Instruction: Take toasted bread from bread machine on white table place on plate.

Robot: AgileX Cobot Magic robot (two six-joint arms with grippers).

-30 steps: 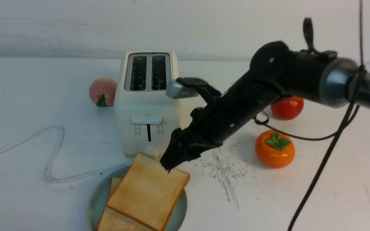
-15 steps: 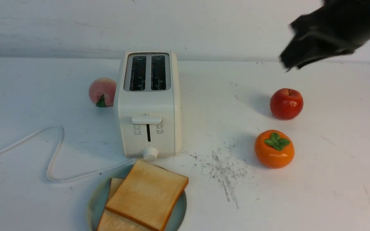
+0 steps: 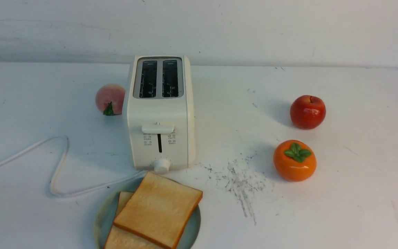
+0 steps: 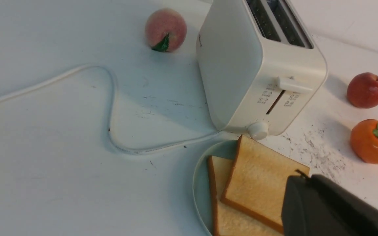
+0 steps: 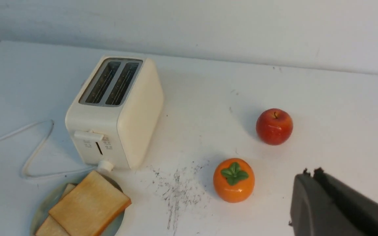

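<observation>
Two slices of toasted bread (image 3: 158, 210) lie overlapping on the pale blue-green plate (image 3: 192, 226) just in front of the bread machine (image 3: 160, 110), whose two slots are empty. They also show in the left wrist view (image 4: 258, 183) and in the right wrist view (image 5: 89, 206). Neither arm shows in the front view. My left gripper (image 4: 302, 177) is shut and empty, raised on the near side of the plate. My right gripper (image 5: 311, 173) is shut and empty, high above the white table (image 3: 358, 193) to the right of the orange fruit.
A peach (image 3: 110, 99) sits left of the bread machine. A red apple (image 3: 308, 112) and an orange persimmon (image 3: 294, 160) sit on the right. The white cord (image 3: 59, 166) loops across the left of the table. Dark scratch marks (image 3: 242, 180) lie right of the plate.
My right arm has let go of the top slice on the plate, lifted up and to the right, and left the front view. The slice has settled flat.
</observation>
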